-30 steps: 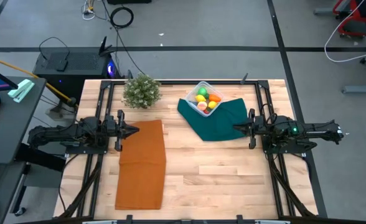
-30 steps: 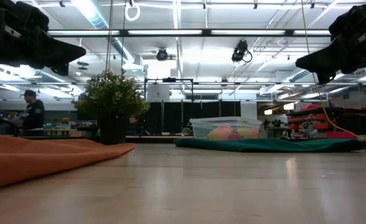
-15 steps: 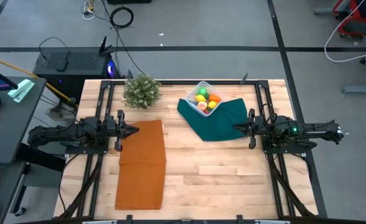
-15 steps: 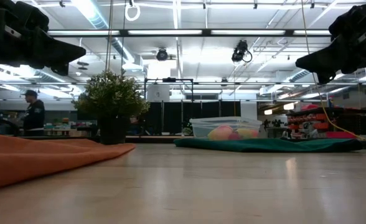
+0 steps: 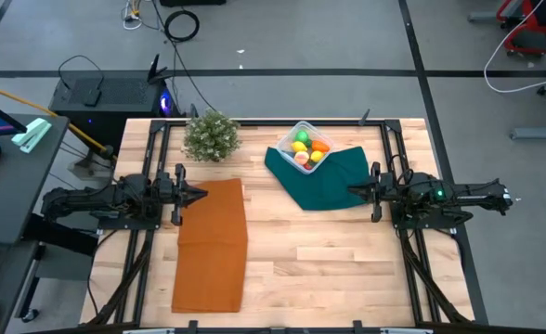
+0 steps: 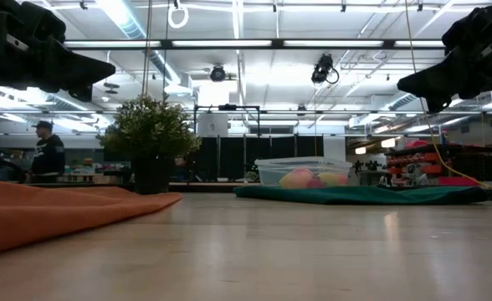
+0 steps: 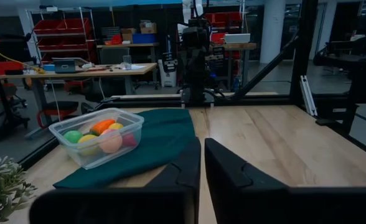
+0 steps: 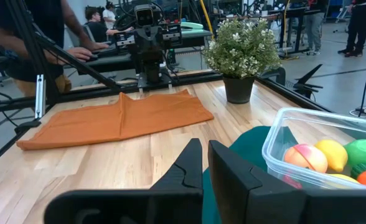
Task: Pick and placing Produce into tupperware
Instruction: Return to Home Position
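The clear tupperware [image 5: 307, 147] sits on the far part of a dark green cloth [image 5: 321, 178], right of the table's middle. Inside it lie the produce: a green ball, yellow lemons, an orange carrot and a peach ball [image 8: 305, 157]. It also shows in the left wrist view [image 7: 98, 136] and the low view [image 6: 304, 172]. My left gripper [image 5: 200, 195] hovers shut above the orange cloth's far left edge. My right gripper [image 5: 354, 191] hovers shut above the green cloth's near right part. Both are raised above the table in the low view.
An orange cloth [image 5: 213, 244] lies flat on the left half. A bushy potted plant [image 5: 210, 135] stands at the far edge, left of the tupperware. Bare wood lies near the middle and near edge. A person [image 6: 45, 152] stands in the room beyond.
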Controlling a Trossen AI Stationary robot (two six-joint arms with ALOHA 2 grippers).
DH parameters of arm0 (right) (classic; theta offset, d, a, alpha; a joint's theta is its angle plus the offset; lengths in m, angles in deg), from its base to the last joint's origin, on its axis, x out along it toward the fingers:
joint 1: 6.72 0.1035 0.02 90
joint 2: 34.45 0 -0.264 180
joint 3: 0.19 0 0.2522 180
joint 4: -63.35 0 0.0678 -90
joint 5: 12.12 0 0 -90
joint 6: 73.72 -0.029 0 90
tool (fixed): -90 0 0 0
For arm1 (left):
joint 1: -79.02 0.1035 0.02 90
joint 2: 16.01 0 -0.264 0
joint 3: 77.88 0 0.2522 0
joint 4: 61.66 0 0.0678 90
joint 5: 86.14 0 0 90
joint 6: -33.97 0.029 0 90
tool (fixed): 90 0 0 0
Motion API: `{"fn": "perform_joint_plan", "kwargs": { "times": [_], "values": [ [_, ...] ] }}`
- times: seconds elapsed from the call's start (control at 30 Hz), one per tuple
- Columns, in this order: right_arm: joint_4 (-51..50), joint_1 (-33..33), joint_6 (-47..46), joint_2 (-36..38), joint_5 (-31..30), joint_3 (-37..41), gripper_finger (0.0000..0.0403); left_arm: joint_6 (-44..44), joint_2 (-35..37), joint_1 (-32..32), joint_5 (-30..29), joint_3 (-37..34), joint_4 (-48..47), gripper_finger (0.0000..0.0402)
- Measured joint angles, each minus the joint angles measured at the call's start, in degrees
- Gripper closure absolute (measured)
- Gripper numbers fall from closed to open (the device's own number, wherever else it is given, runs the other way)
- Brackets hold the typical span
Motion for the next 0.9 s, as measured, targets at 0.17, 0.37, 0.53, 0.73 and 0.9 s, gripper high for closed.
{"fn": "perform_joint_plan", "kwargs": {
  "times": [0.17, 0.37, 0.53, 0.73, 0.9],
  "values": [
    [0.0, 0.0, 0.0, 0.0, 0.0, 0.0, 0.0403, 0.0, 0.0, 0.0, 0.0, 0.0, 0.0, 0.0365],
    [0.0, 0.0, 0.0, 0.0, 0.0, 0.0, 0.0403, 0.0, 0.0, 0.0, 0.0, 0.0, 0.0, 0.0375],
    [0.0, 0.0, 0.0, 0.0, 0.0, 0.0, 0.0403, 0.0, 0.0, 0.0, 0.0, 0.0, 0.0, 0.0381],
    [0.0, 0.0, 0.0, 0.0, 0.0, 0.0, 0.0403, 0.0, 0.0, 0.0, 0.0, 0.0, 0.0, 0.0374],
    [0.0, 0.0, 0.0, 0.0, 0.0, 0.0, 0.0403, 0.0, 0.0, 0.0, 0.0, 0.0, 0.0, 0.0366]
  ]
}}
